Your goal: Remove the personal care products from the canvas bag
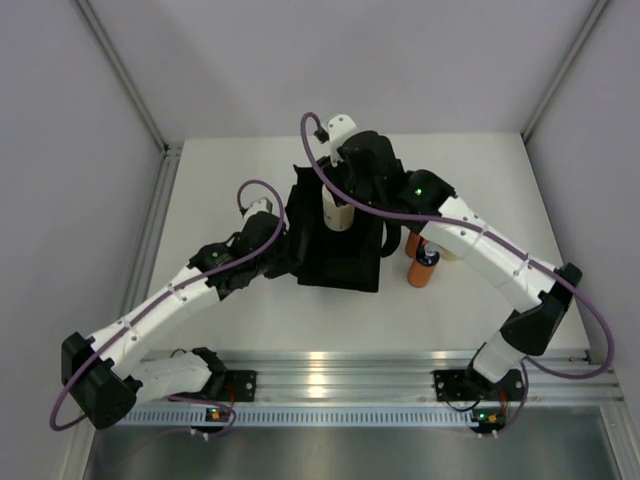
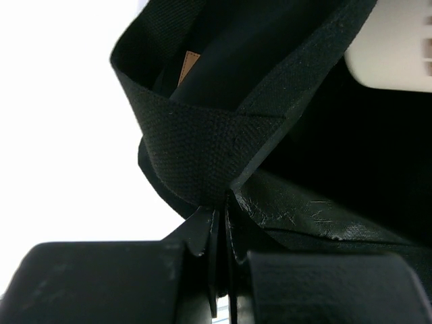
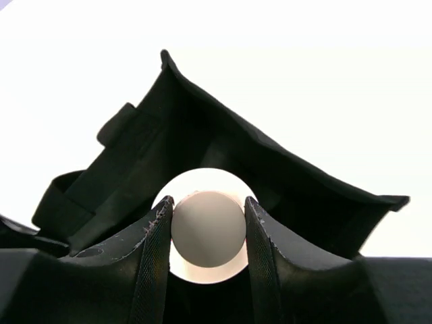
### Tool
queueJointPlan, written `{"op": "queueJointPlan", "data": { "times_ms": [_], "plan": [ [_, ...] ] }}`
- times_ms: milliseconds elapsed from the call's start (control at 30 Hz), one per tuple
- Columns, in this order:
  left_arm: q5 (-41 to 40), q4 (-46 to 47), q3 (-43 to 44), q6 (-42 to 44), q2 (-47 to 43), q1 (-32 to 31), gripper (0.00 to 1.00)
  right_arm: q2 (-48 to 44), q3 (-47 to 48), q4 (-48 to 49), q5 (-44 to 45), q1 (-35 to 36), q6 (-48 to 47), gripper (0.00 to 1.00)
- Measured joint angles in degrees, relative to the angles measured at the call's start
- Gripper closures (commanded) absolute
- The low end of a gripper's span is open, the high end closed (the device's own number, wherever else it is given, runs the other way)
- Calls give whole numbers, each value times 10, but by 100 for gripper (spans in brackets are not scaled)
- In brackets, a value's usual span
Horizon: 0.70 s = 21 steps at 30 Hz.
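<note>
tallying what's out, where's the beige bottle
Top view: beige bottle at the canvas bag's mouth, held by the right end effector, left of the orange bottles.

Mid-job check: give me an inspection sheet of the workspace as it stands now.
Surface: white table.
Job's things: canvas bag mid-table, mouth open; beige bottle at its mouth; two orange bottles upright outside, right of the bag.
Clutter: nothing seen.
Grippers: left gripper shut on the bag's rim; right gripper shut on the beige bottle's cap.
Cables: purple cables, hanging in loose loops.
Surroundings: white panels; metal rail at near edge.
</note>
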Motion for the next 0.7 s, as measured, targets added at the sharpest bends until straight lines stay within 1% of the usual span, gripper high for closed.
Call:
{"op": "queueJointPlan", "data": {
  "times_ms": [233,533,700],
  "plan": [
    [-4,0,0,0,1,0,100,-44,9,-15,1,0,-5,100],
    [-5,0,4,6,1,0,100,-110,30,-25,31,-1,-4,100],
    [-5,0,4,10,1,0,100,-130,45,-31,44,-1,-3,100]
  ]
}}
